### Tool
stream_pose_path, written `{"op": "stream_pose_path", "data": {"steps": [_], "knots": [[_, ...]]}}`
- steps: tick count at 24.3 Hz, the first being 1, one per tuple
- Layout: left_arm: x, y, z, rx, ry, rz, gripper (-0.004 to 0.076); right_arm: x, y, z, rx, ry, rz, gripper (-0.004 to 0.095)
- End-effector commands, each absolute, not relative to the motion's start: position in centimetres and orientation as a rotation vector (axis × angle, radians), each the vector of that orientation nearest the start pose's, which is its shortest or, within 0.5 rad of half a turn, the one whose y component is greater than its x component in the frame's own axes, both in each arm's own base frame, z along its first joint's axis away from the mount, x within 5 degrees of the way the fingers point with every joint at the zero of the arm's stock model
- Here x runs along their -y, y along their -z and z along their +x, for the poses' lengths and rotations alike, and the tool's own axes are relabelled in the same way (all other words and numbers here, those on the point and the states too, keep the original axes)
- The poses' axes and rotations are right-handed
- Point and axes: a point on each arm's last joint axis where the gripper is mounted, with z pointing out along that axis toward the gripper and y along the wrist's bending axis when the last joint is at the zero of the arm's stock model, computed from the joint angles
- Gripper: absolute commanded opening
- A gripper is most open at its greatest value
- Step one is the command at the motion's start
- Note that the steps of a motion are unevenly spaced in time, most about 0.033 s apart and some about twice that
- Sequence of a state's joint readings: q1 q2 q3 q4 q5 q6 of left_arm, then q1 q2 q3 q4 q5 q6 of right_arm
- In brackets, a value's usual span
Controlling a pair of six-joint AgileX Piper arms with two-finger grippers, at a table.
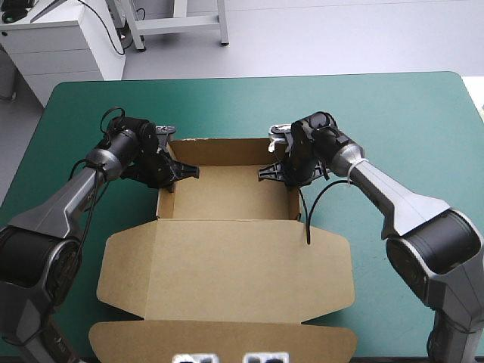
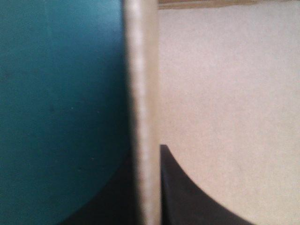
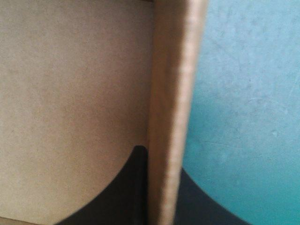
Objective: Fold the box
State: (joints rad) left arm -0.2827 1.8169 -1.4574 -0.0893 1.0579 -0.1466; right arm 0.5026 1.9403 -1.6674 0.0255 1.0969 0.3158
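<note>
Pinching both side walls of the box upright

Standing in the middle of the table (image 1: 393,113), the box (image 1: 227,193) is an open tray with its lid (image 1: 227,265) lying flat on the near side. The left fingers (image 2: 187,197) are nearly closed on the box's left wall (image 2: 143,93), 1 finger inside the tray and 1 outside. The right fingers (image 3: 117,197) clamp the box's right wall (image 3: 171,93) the same way. My reading is that the 2 grips hold the walls upright and press the doubled board flat so the tuck does not spring open. Both walls stand straight and meet the box's far wall (image 1: 223,141).
</note>
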Motion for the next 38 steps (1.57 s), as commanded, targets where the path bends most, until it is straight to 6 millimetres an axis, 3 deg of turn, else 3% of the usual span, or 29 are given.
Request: {"op": "stream_pose_path", "data": {"steps": [1,10,13,15,16,17,18,20,24,29,31,38], "knots": [[12.0,-27.5,36.1,-2.795,0.259,0.202,-0.0008,-20.6,-27.4,36.0,-2.822,-0.254,-0.327,-0.0014],[12.1,-26.4,36.5,-2.828,0.249,0.217,-0.0006,-20.5,-26.7,36.2,-2.844,-0.204,-0.342,-0.0008],[12.1,-26.3,36.3,-2.843,0.236,0.282,0.0034,-20.1,-26.9,36.1,-2.869,-0.145,-0.359,0.0056],[12.0,-26.2,35.9,-2.88,0.229,0.3,0.0152,-19.8,-27.8,36.1,-2.87,-0.088,-0.362,0.0238],[12.0,-26.2,35.7,-2.903,0.225,0.304,0.027,-19.6,-28.6,36.3,-2.861,-0.056,-0.332,0.039],[12.0,-26.2,35.7,-2.907,0.225,0.305,0.0321,-19.6,-29.0,36.4,-2.858,-0.049,-0.306,0.0451],[12.0,-26.2,35.7,-2.908,0.225,0.305,0.0438,-19.6,-29.8,36.6,-2.836,-0.058,-0.26,0.0526],[12.0,-26.6,35.8,-2.904,0.232,0.305,0.0548,-19.7,-30.6,36.7,-2.81,-0.075,-0.249,0.0536],[11.9,-29.4,36.1,-2.895,0.216,0.326,0.0567,-19.3,-32.3,36.1,-2.771,-0.096,-0.244,0.0535],[12.2,-34.9,36.3,-2.766,0.267,0.329,0.0567,-18.2,-36.2,34.3,-2.674,-0.128,-0.262,0.0533],[12.2,-36.2,36.1,-2.723,0.283,0.327,0.0567,-17.8,-37.2,33.8,-2.644,-0.126,-0.259,0.0533],[11.6,-41.3,34.0,-2.569,0.314,0.322,0.0554,-16.2,-40.9,31.6,-2.529,-0.096,-0.323,0.0522]]}}
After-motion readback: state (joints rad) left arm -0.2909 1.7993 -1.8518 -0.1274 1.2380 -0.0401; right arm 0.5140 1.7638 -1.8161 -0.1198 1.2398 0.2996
